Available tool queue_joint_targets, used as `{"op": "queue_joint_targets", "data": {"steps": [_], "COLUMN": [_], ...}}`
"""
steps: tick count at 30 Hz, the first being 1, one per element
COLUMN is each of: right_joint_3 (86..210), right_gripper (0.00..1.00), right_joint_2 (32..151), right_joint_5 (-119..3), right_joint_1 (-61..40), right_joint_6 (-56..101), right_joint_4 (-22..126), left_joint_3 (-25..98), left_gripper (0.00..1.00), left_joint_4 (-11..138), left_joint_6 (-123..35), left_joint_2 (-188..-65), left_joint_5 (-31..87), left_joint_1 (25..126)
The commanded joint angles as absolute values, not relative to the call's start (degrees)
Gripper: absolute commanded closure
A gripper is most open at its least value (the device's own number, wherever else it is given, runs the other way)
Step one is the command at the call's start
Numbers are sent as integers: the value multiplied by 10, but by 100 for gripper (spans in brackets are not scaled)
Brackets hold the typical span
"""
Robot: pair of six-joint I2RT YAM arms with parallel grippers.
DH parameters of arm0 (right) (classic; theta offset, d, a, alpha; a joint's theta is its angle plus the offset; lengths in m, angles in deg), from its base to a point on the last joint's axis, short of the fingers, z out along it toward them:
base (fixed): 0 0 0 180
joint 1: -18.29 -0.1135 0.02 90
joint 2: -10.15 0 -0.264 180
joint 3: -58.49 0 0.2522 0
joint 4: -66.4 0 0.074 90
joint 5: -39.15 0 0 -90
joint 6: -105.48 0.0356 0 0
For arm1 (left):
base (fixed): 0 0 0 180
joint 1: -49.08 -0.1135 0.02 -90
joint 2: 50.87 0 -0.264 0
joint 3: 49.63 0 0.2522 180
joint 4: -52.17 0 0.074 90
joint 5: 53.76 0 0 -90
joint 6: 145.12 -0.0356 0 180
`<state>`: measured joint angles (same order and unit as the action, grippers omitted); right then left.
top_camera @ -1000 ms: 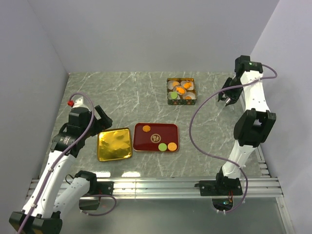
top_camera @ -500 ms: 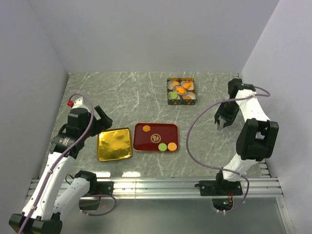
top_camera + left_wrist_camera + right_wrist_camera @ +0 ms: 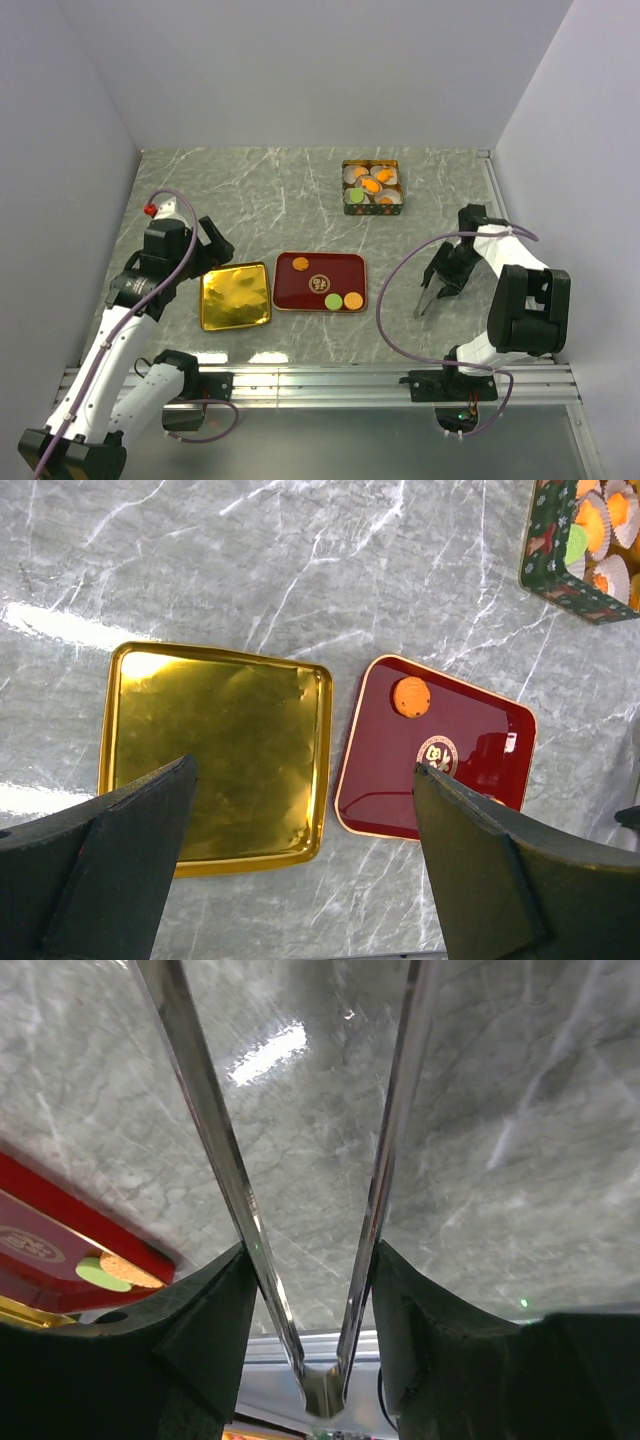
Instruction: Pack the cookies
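Observation:
Three cookies lie on the red tray (image 3: 350, 270): an orange one (image 3: 299, 264) at its far left, and a green one (image 3: 333, 301) beside an orange one (image 3: 352, 299) at its near right. More cookies sit in white paper cups in the green patterned box (image 3: 372, 186). My right gripper (image 3: 447, 275) is shut on metal tongs (image 3: 421, 305), whose joined end points down at the table right of the red tray. In the right wrist view the tongs (image 3: 205, 1130) spread apart, empty. My left gripper (image 3: 205, 250) is open and empty above the gold tray (image 3: 236, 295).
In the left wrist view the gold tray (image 3: 215, 750) lies left of the red tray (image 3: 470, 750), which bears the orange cookie (image 3: 411, 696) and a gold emblem (image 3: 437, 753). The box (image 3: 585, 540) is at the top right. Walls close off three sides.
My right arm has swung down and toward the near side, bringing the tongs from near the right wall to low over the table beside the red tray. The left arm has barely moved.

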<state>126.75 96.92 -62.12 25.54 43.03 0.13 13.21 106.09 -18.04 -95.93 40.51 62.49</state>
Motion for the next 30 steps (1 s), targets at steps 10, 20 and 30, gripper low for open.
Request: {"op": "queue_joint_targets", "data": {"steps": [10,20,30], "right_joint_3": [1189,1224,1303], "right_gripper": [25,3,0], "right_joint_2": [967,980,896], "right_joint_5": [-629,-626,-563], "right_joint_1": [251,251,209], "right_joint_6": [432,433,432], "right_joint_4": [92,73,-27], "left_joint_3": [134,137,139], "left_gripper": [5,5,6], "left_joint_4": [1050,1057,1060], "left_joint_6": [-183,-176,-175], "left_joint_2": [-971,-986,-1014], "left_joint_5": [401,415,415], "left_joint_1": [631,648,670]}}
